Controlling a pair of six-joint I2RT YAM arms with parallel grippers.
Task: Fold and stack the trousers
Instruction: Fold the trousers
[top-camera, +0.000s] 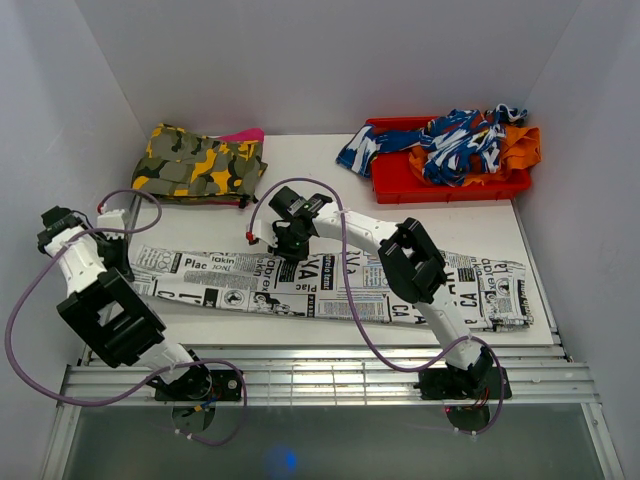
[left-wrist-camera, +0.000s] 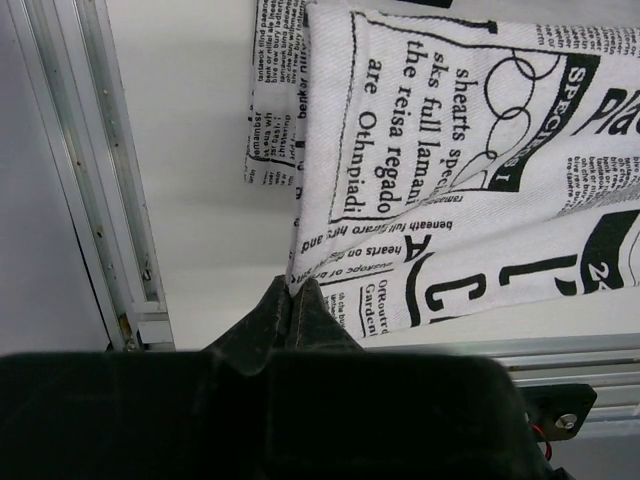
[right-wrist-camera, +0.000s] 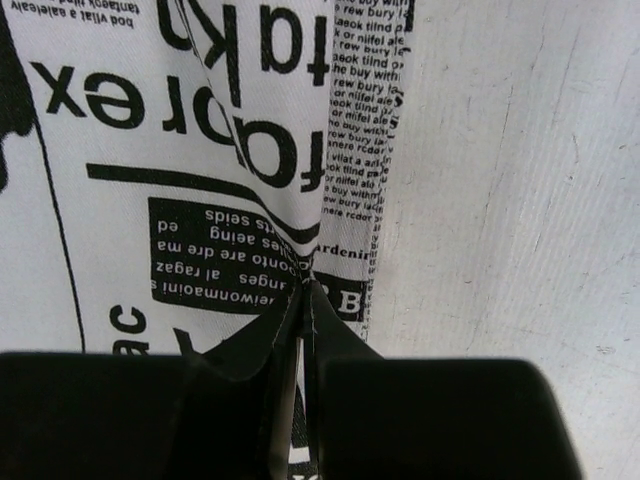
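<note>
White counter (top-camera: 300, 180) boxed in by pale walls on the left, right and far sides. Stretched flat across its near half, from the left edge almost to the right edge — the trousers (top-camera: 220, 282), white cloth crowded with black newspaper print, slanting slightly nearer toward the right. Left arm (top-camera: 105, 310) bent up along the left side, reaching to the left end of the trousers. Right arm (top-camera: 410, 265) angled from the near right across the cloth toward its middle. At the far right, a red bin (top-camera: 400, 187) holding a blue-and-white garment (top-camera: 455, 140) that spills over its left rim, with orange cloth (top-camera: 522, 148) bunched at its right end. At the far left, a camouflage garment (top-camera: 200, 165) in a flat pile, well apart from the bin, a pink scrap (top-camera: 248, 134) showing at its far right corner. Left jaws clenched on a corner of the trousers' left end, cloth pinched between the fingertips (left-wrist-camera: 270, 312). Right jaws pinched tight on the far edge of the trousers near mid-length — printed fold caught between the fingertips (right-wrist-camera: 285, 328).
</note>
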